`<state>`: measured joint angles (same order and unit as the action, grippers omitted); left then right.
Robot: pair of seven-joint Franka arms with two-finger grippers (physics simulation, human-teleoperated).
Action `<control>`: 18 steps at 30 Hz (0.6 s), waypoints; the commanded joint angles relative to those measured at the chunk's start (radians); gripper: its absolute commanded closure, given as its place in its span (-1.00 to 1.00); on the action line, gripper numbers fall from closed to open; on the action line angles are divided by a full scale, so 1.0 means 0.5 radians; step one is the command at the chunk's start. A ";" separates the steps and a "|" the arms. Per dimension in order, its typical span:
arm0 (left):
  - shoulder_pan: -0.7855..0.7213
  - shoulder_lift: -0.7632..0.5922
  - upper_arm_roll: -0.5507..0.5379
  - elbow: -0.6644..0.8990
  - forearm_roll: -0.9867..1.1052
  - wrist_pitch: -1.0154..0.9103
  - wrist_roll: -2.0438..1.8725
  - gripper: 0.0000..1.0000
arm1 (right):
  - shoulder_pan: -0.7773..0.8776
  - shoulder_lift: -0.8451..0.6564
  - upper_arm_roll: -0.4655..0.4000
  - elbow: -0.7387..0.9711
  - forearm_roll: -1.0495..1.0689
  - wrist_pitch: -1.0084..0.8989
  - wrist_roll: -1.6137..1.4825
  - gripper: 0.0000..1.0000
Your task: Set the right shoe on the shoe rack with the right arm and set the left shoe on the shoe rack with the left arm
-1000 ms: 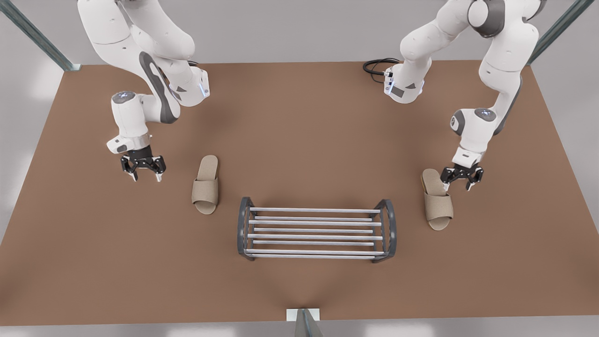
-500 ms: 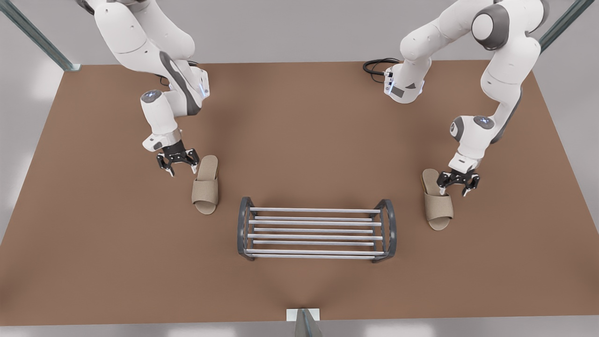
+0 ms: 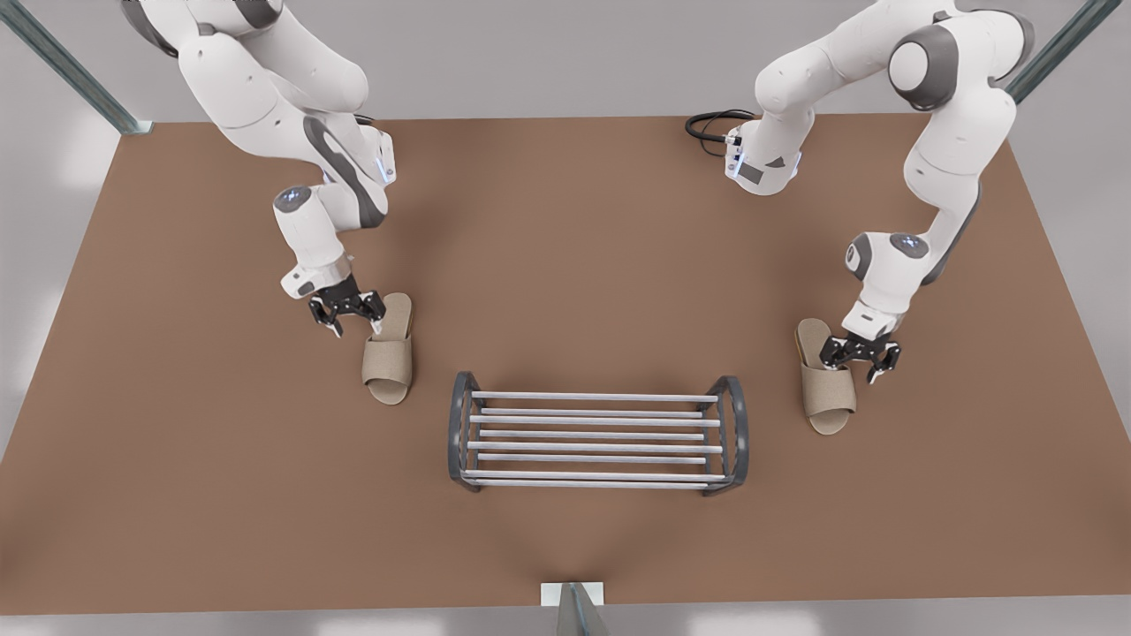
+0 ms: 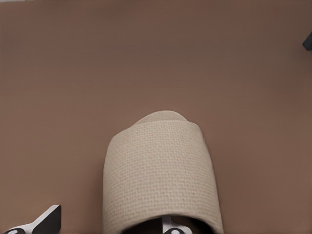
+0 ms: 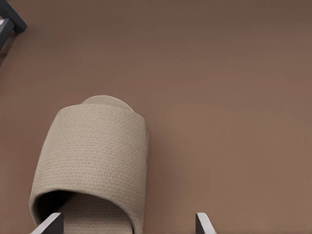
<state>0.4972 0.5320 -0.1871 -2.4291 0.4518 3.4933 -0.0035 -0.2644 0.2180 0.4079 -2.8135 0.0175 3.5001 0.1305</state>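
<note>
Two beige open-toe slippers lie on the brown table. The left shoe (image 3: 827,382) (image 4: 161,170) is at the front view's right. My left gripper (image 3: 855,362) (image 4: 109,225) is open at its strap, with one finger inside the opening and the other outside. The right shoe (image 3: 389,351) (image 5: 92,161) lies at the front view's left. My right gripper (image 3: 353,321) (image 5: 126,223) is open at its heel end, straddling the slipper's outer side. Between the two slippers stands the shoe rack (image 3: 596,437) with nothing on it. A corner of the shoe rack (image 4: 308,41) (image 5: 10,19) shows in each wrist view.
A black cable (image 3: 711,126) loops at the table's back edge by one arm's base. Metal frame posts stand at the back corners and another post (image 3: 574,608) at the front edge. Bare table (image 3: 565,238) stretches behind the rack.
My right gripper has swung in from the front view's left to the right shoe's heel. My left gripper has shifted slightly down and inward over the left shoe. Shoes and rack have not moved.
</note>
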 commanded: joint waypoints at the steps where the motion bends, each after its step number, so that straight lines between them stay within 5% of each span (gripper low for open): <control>1: -0.004 0.000 0.000 0.002 -0.029 -0.001 0.016 -0.99 | 0.001 0.015 0.000 0.019 0.005 0.001 0.098 -1.00; 18: -0.037 -0.003 -0.003 -0.011 -0.091 -0.001 0.016 -0.99 | 0.118 0.221 -0.040 0.092 0.014 0.010 0.009 -1.00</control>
<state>0.4800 0.5308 -0.1879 -2.4345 0.4150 3.4935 0.0013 -0.2149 0.3262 0.3905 -2.7686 0.0239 3.5046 0.1403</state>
